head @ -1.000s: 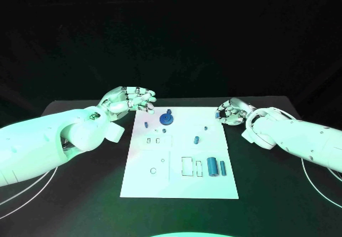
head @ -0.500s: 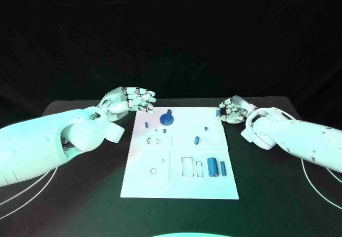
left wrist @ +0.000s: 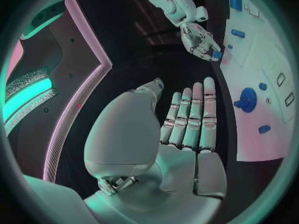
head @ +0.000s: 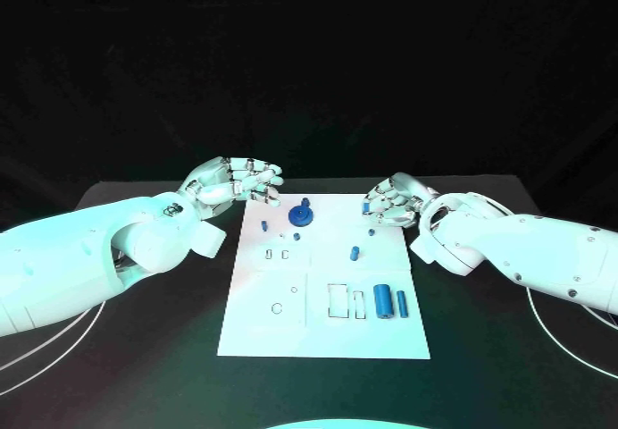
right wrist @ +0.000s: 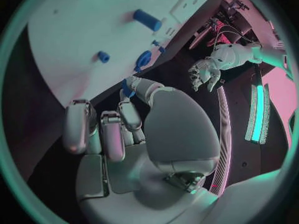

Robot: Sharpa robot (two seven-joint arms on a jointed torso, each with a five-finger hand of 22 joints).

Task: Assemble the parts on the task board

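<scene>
Right hand carries a small blue part over the board's far edge; a slip is the main risk.

The task board (head: 322, 308) lies mid-table. At its 11 o'clock corner the left hand (head: 242, 183) hovers, released, fingers straight and grasping nothing. At about 1 o'clock the right hand (head: 390, 198) is over the far edge, fingers curled and pinching a small blue part (head: 367, 205) at the fingertips. The blue gear (head: 302, 214) stands at 12 o'clock, the blue cylinder (head: 382, 300) lies at 4 o'clock, and a small blue peg (head: 354, 255) sits near centre. I judge the pinch shallow: the part could tilt or drop onto the board, and lowering off-line could jam it against a hole's rim or knock the peg.
</scene>
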